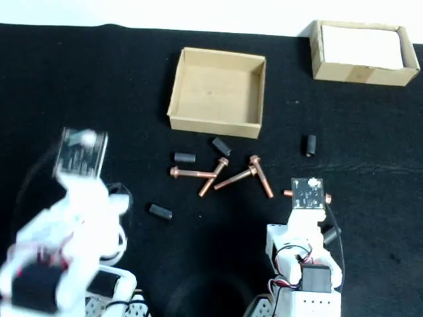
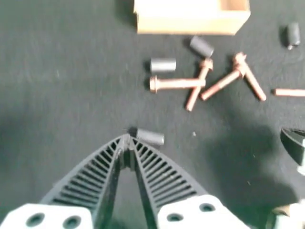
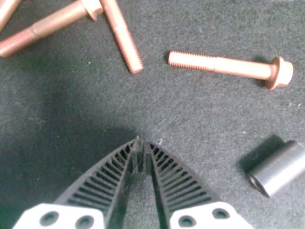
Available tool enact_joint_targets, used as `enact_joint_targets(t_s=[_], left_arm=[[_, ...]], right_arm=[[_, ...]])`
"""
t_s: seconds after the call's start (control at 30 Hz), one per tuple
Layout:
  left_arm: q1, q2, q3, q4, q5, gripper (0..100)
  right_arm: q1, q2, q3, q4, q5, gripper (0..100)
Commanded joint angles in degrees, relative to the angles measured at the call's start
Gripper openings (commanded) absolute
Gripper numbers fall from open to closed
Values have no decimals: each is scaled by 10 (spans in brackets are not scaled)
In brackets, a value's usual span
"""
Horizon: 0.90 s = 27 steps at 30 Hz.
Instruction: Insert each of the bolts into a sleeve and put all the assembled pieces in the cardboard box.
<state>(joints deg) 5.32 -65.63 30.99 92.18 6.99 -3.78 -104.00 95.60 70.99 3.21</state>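
Black ribbed fingers of the left gripper point(image 2: 126, 143) meet at their tips, gripping nothing, just short of a black sleeve point(image 2: 150, 137). The right gripper point(image 3: 143, 147) is likewise pinched together and empty over the dark cloth point(image 3: 62, 109), with a copper bolt point(image 3: 228, 67) beyond it and another sleeve point(image 3: 276, 168) to one side. Farther out, four bolts point(image 1: 234, 178) lie in a crossed cluster, apparently touching, among loose sleeves point(image 1: 184, 158). Beyond them sits the cardboard box point(image 1: 215, 124), and a second box point(image 1: 360, 72) stands at the far corner.
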Motion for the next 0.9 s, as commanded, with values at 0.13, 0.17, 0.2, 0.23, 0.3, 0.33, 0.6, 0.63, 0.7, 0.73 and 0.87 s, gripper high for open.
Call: enact_joint_targets(t_s=[0.13,0.17,0.2,0.23,0.3,0.33,0.6,0.63,0.7,0.73,0.87], left_arm=[[10,184,-44,12,133,14],[10,205,-44,13,149,14],[10,222,-44,13,164,14],[11,240,-44,14,179,14],[22,260,-43,14,200,14],[29,263,-42,15,207,14],[47,263,-41,15,227,14],[47,263,-41,15,227,14],[47,263,-41,15,227,14],[47,263,-41,15,227,14],[47,264,-40,15,227,14]], right_arm=[[6,-6,73,2,0,8],[6,-6,73,2,0,8],[6,-6,73,2,0,8],[6,-6,73,2,0,8],[0,-6,75,1,1,8],[-8,-6,75,1,1,8],[-47,-6,75,0,1,8],[-47,-6,75,1,1,8],[-47,-6,75,1,1,8],[-47,-6,75,1,1,8],[-48,-6,75,1,0,8]])
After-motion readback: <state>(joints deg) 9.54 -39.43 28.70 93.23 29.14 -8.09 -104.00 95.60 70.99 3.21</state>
